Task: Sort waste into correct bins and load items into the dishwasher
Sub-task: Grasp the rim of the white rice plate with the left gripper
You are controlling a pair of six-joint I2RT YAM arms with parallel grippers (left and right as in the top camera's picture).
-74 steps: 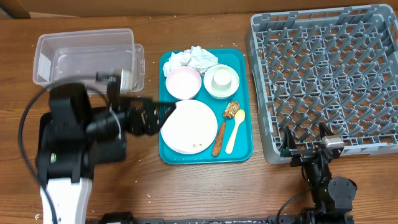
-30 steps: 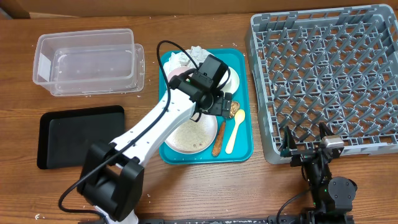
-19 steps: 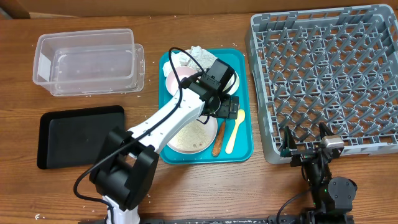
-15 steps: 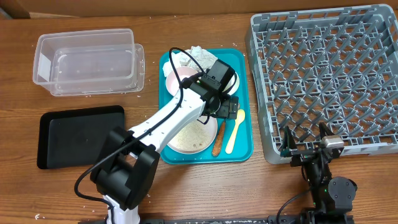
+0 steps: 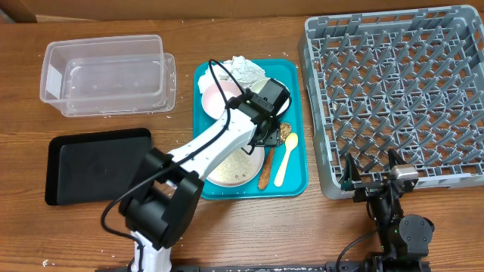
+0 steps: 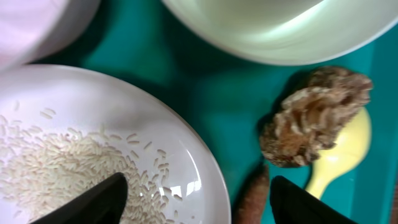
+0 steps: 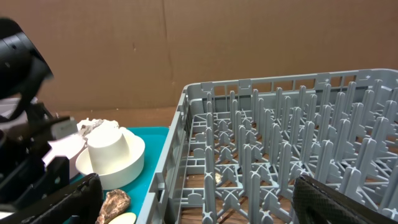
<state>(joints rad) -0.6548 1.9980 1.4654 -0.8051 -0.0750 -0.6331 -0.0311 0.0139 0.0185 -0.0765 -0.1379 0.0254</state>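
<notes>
— Teal tray (image 5: 296, 181) below. Hovering low with the left gripper (image 6: 196, 186) spread wide, clutching nothing, straddling the rim of the rice-strewn plate (image 6: 93, 124)!
— And the target?
— Brown stick (image 6: 252, 199) between the fingers, nearer the right-hand one, lying lengthways toward the near edge. Brown lump (image 6: 314, 115) just beyond, against the spoon (image 6: 339, 158).
— Other arm?
— Right gripper (image 7: 196, 186) by the dish rack (image 7: 280, 143), gaping, empty, well apart. Left's job, surely.

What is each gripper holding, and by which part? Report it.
Nothing is held. The left gripper hangs open above the plate and brown stick; the right gripper is open, empty.
</notes>
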